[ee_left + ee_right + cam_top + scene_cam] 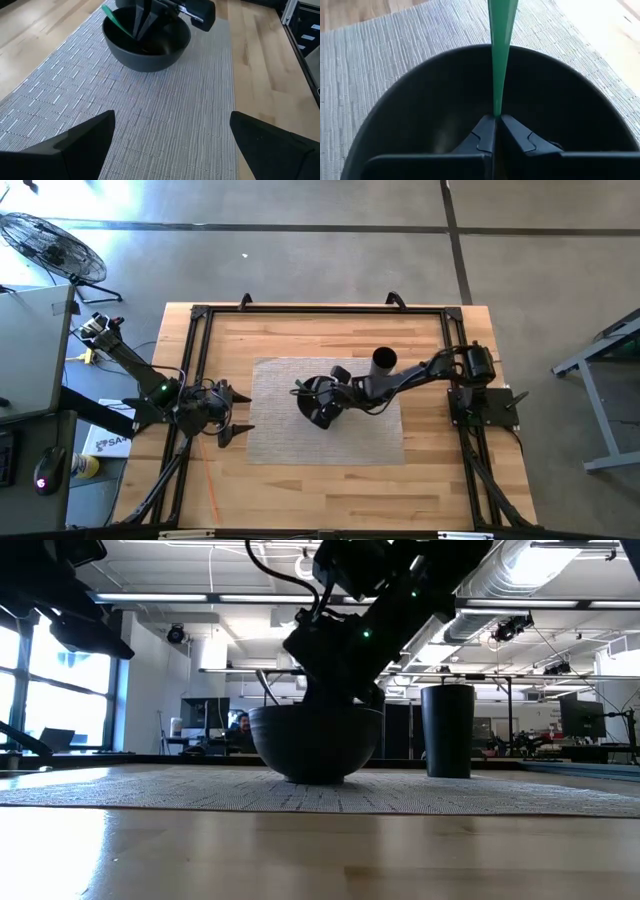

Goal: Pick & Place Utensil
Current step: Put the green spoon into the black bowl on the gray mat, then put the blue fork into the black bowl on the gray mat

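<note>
Utensil [500, 45], green and thin, is pinched between the fingers of the right gripper [496, 131], which are closed tight on its lower end inside the dark bowl [420, 100]; its free end sticks up and out over the bowl's rim, visible in the left wrist view too [116, 20]. Bowl [318, 402] sits on the grey woven mat [280, 430] near the mat's middle, with the right gripper [322, 402] reaching down into it from the right arm stretched across the table [330, 500]. Dark cup [384, 361] stands upright on the mat just behind the arm, apart from the bowl; low view shows it beside the bowl [447, 730]. Left gripper [238, 412] waits at the mat's left edge, fingers [80, 145] spread wide, holding nothing. A person [241, 726] sits far off in the room behind.
</note>
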Motion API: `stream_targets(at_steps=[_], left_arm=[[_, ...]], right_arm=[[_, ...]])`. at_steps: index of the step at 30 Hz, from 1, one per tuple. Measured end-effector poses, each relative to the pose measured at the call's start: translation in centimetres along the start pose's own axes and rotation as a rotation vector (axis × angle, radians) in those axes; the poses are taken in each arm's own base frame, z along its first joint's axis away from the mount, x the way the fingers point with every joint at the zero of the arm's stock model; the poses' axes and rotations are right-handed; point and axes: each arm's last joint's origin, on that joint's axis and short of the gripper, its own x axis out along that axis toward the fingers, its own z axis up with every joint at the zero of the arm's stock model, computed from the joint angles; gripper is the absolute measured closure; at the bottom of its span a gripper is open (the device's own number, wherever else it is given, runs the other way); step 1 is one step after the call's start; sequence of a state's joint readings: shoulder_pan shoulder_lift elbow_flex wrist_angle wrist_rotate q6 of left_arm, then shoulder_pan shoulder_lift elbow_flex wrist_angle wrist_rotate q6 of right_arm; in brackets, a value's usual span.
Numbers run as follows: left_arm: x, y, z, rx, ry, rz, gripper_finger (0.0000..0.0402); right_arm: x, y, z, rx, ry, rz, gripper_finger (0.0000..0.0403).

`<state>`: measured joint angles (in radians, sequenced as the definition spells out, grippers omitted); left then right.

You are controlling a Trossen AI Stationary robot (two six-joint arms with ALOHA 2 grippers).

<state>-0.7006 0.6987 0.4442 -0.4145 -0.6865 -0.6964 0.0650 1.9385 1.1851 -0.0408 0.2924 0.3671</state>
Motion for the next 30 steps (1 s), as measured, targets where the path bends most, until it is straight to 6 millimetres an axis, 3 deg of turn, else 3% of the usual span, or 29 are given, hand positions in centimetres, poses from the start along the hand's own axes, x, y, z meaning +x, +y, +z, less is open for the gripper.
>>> stream_targets(at_steps=[18,30], left_arm=[[0.0,-0.02,-0.06,0.001,0.014,-0.012,0.0012],[0.0,0.04,-0.04,0.004,0.004,0.003,0.0012]], right_arm=[[0.04,-0.08,0.07,-0.028,0.001,0.013,0.0387],[0.05,-0.15,0.16,-0.03,-0.012,-0.007,0.0321]])
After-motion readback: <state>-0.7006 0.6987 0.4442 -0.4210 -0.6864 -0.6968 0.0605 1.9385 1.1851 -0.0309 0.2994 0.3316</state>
